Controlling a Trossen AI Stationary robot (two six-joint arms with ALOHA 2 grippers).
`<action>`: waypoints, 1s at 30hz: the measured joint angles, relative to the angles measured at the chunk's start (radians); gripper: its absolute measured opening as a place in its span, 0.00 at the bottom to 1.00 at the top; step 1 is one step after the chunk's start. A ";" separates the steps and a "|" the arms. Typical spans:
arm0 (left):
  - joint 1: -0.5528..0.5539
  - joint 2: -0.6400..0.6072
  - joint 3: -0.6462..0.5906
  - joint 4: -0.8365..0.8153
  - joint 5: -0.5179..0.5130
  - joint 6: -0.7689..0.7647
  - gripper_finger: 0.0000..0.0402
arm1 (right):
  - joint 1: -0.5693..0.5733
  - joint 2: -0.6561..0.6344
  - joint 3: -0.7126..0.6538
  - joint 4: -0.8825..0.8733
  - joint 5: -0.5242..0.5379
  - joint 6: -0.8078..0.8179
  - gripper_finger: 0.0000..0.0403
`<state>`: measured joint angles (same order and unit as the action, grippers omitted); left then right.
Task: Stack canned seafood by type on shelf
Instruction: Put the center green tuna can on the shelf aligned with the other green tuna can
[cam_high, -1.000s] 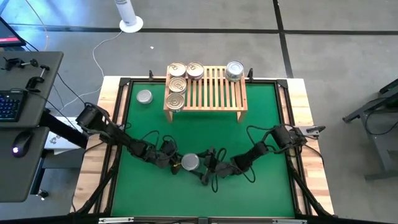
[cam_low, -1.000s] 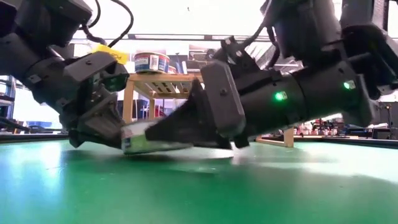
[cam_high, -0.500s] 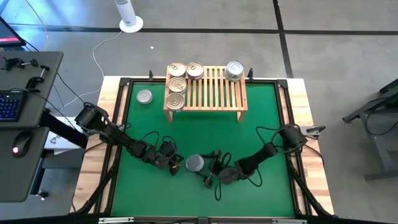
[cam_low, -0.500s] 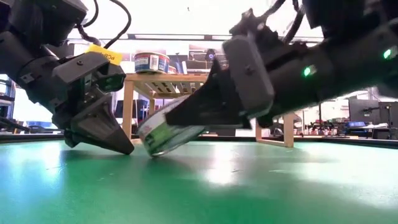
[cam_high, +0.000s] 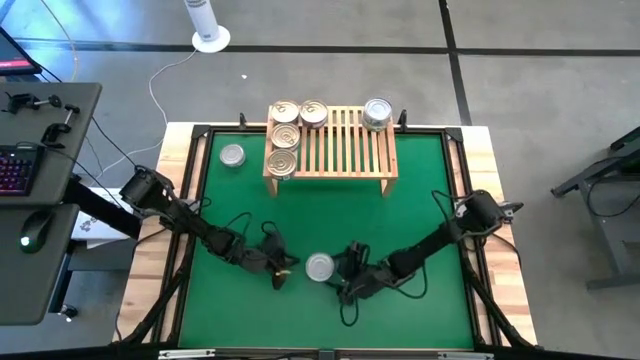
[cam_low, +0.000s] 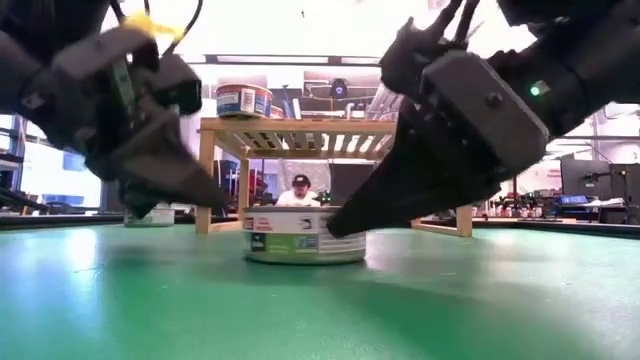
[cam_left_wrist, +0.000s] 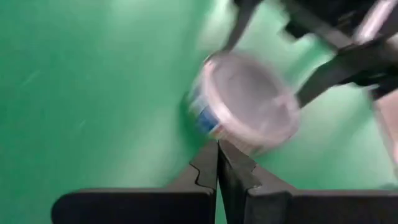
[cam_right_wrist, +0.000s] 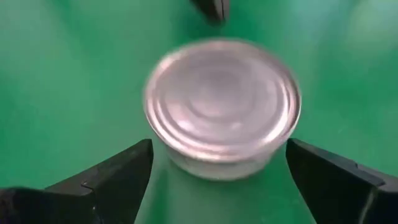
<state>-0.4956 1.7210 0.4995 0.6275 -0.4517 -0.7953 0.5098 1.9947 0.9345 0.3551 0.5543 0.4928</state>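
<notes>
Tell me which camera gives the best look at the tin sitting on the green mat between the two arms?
The right wrist view: the silver-topped tin fills it, between open jaws. The high view shows it small, the low view only its labelled side, and the left wrist view shows it blurred.

Shelf (cam_high: 340, 150) sits at the far-middle of the mat (cam_high: 420, 230). On its top: four tins (cam_high: 283, 136) clustered at the left end, one tin (cam_high: 377, 113) at the far right corner. One tin (cam_high: 232, 155) on the mat just left of the shelf. Another tin (cam_high: 320, 266) upright near the mat's front middle, well apart from the shelf. Left gripper (cam_high: 283, 271) just left of that tin, right gripper (cam_high: 343, 277) just right of it.
</notes>
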 joint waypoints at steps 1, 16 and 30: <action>-0.003 0.000 0.000 0.035 0.001 0.026 0.00 | -0.009 -0.001 0.001 -0.015 -0.030 0.005 0.89; -0.002 -0.001 0.000 0.093 0.005 0.072 0.00 | -0.089 -0.001 0.002 -0.030 -0.202 -0.032 0.89; -0.002 -0.001 0.000 0.073 0.023 0.064 0.00 | -0.092 -0.006 0.127 -0.216 -0.201 -0.085 0.96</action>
<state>-0.4980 1.7203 0.4992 0.7009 -0.4282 -0.7315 0.4176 1.9888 1.0619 0.1392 0.3532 0.4080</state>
